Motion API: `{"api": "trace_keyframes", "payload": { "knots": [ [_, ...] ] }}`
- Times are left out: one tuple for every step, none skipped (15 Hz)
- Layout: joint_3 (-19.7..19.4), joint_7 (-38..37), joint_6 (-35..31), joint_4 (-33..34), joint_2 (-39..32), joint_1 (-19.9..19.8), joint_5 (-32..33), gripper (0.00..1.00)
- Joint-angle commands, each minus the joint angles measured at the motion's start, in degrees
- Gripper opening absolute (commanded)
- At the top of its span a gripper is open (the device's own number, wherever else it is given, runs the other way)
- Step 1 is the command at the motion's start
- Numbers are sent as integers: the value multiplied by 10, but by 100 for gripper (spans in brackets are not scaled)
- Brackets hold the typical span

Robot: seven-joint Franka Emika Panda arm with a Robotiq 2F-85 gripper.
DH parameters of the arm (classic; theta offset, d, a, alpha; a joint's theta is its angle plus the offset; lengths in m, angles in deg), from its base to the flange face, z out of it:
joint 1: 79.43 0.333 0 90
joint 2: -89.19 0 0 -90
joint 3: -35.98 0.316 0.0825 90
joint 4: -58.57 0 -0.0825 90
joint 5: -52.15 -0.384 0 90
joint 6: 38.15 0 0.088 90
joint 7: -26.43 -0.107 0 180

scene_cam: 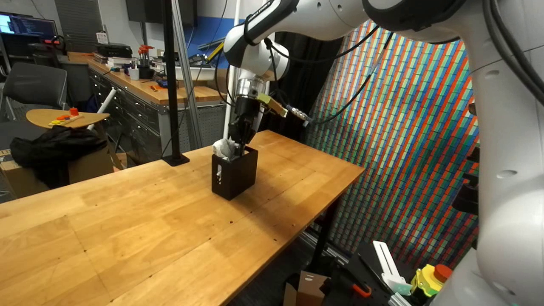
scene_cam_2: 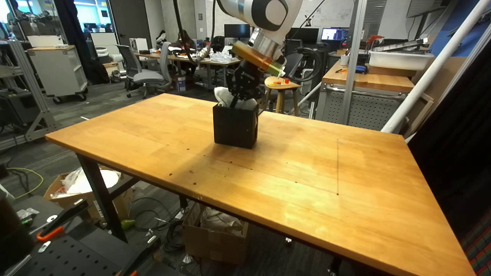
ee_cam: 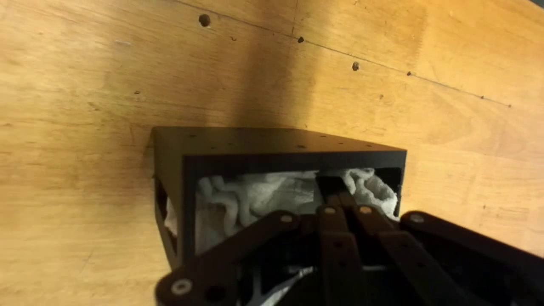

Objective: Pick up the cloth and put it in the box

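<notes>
The fingers (ee_cam: 333, 187), closed, reach into the box (scene_cam: 242, 176), where the cloth (scene_cam: 222, 148) is mostly in but bulging on top, so tucking and withdrawal seem left, though any pinched fold is hard to see

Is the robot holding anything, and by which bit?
Nothing that I can see: the end effector is shut, its tip inside the box with the cloth on both sides. A tiny pinch of cloth could be hidden.
</notes>
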Motion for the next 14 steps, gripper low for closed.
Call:
{"api": "trace_keyframes", "payload": {
  "knots": [
    [-10, -11, 19, -4, 55, 4, 23, 0],
    [-13, -12, 22, 0, 62, 6, 29, 0],
    [-13, -12, 24, 6, 68, 8, 33, 0],
    [-13, -13, 29, 15, 69, 11, 41, 0],
    [-12, -13, 31, 22, 69, 13, 46, 0],
    [-10, -11, 37, 35, 62, 16, 50, 0],
    [-9, -10, 41, 46, 57, 18, 52, 0],
    [-8, -10, 45, 60, 49, 21, 54, 0],
    [-6, -9, 50, 73, 42, 25, 58, 0],
    [-5, -9, 56, 86, 36, 28, 63, 0],
    [-4, -9, 63, 103, 28, 32, 68, 0],
    [-3, -9, 69, 116, 21, 35, 72, 0],
    [-2, -10, 76, 132, 12, 38, 75, 0],
    [-1, -10, 80, 144, 4, 41, 77, 0]
  ]
}}
